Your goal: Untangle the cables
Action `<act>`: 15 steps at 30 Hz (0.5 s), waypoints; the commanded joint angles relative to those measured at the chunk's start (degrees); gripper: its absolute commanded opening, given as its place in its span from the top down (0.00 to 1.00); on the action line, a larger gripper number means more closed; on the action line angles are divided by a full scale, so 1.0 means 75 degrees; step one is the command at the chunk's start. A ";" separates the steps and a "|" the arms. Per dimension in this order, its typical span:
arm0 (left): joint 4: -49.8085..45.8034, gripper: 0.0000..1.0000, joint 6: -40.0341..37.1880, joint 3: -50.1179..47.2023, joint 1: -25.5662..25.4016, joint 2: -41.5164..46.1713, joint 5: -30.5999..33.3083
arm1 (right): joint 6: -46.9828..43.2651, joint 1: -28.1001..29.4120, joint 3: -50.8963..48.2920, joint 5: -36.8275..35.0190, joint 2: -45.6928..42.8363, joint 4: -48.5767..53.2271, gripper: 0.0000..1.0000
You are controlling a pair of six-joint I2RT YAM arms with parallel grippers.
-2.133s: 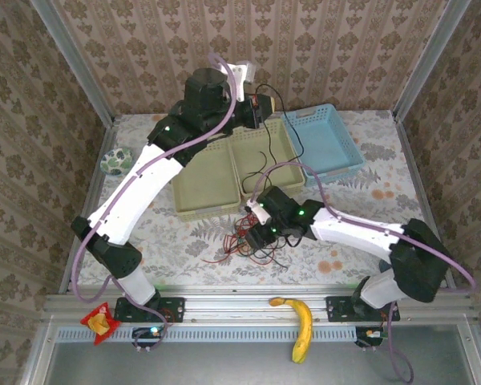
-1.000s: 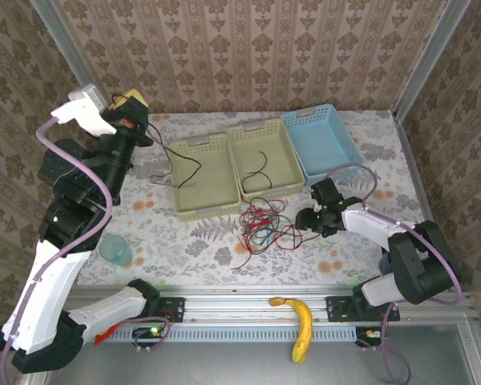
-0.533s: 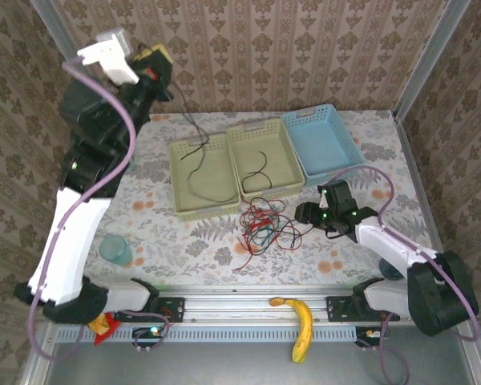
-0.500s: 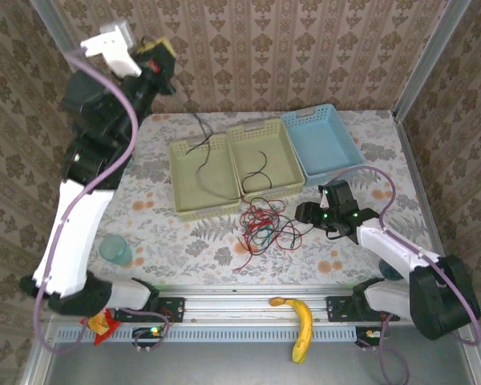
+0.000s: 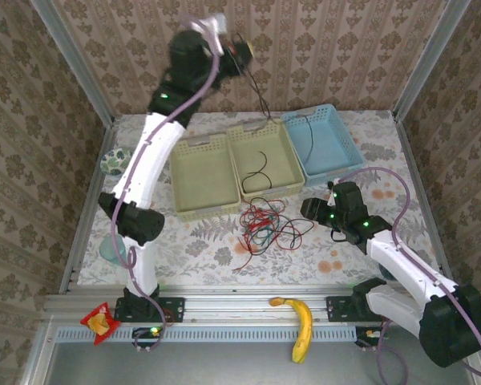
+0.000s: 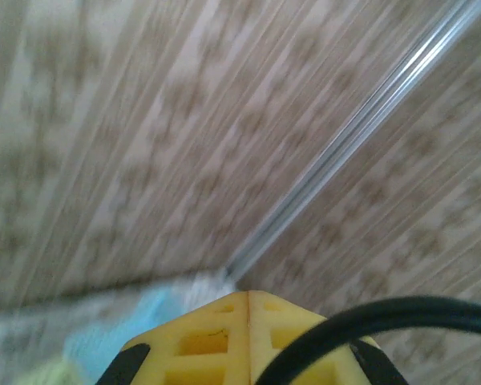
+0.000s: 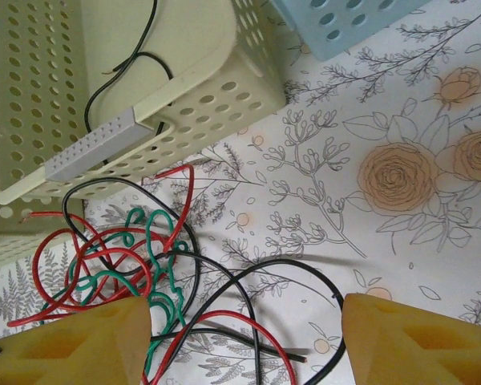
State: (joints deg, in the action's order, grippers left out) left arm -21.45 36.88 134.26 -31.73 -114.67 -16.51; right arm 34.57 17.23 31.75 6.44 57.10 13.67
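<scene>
The left fingers [image 6: 248, 341] are pinched shut high up on a black cable [image 6: 401, 310] that hangs down into the blue basket [image 5: 330, 151]. The middle green basket [image 5: 279, 156] holds another black strand [image 5: 259, 164]. The right fingers [image 5: 309, 211], spread wide and empty, hover by the tangled cables [image 5: 264, 228] on the bench [image 5: 188, 241].

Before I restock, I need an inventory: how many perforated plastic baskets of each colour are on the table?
Pale green perforated plastic baskets: 2
Light blue perforated plastic basket: 1
Total: 3
</scene>
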 commanded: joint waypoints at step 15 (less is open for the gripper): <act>0.1262 1.00 0.0334 -0.1845 -0.0358 0.0872 -0.0083 | -0.0305 -0.0208 0.0252 -0.0878 -0.0462 0.0548 0.35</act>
State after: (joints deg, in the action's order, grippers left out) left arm -16.56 40.10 112.75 -34.33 -111.22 -14.81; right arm 33.17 16.47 31.77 2.83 55.18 16.93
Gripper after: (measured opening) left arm 0.062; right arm 0.647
